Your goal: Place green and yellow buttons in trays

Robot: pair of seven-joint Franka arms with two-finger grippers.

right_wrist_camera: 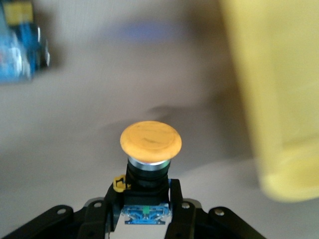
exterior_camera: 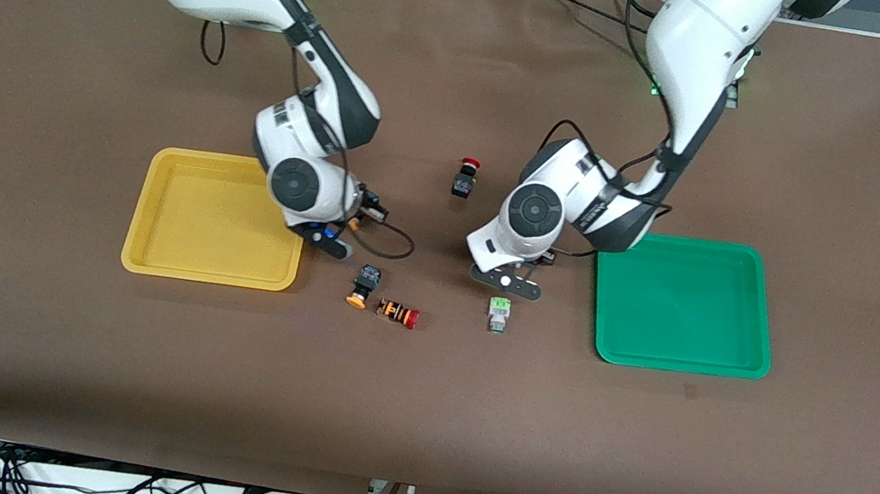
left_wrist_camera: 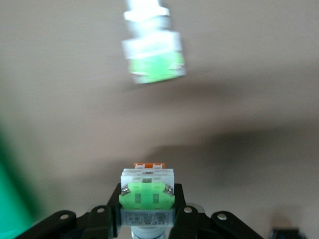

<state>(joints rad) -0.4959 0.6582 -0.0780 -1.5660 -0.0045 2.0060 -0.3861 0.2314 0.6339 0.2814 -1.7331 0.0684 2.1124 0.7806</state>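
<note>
My left gripper [exterior_camera: 506, 282] is shut on a whitish switch with a light-green cap [left_wrist_camera: 146, 195], low over the cloth between the green tray [exterior_camera: 686, 303] and the table's middle. A second green button [exterior_camera: 498, 313] lies on the cloth close by and also shows in the left wrist view [left_wrist_camera: 153, 52]. My right gripper [exterior_camera: 331, 239] is shut on a black-bodied switch with a round yellow-orange cap [right_wrist_camera: 150, 141], just off the yellow tray's [exterior_camera: 216, 217] edge; the tray's rim shows in the right wrist view [right_wrist_camera: 279, 99]. A second yellow button [exterior_camera: 362, 285] lies on the cloth nearby.
An orange-striped switch with a red cap [exterior_camera: 398, 313] lies beside the loose yellow button. A black switch with a red cap [exterior_camera: 465, 176] stands farther from the front camera, between the two arms. Both trays hold nothing. Brown cloth covers the table.
</note>
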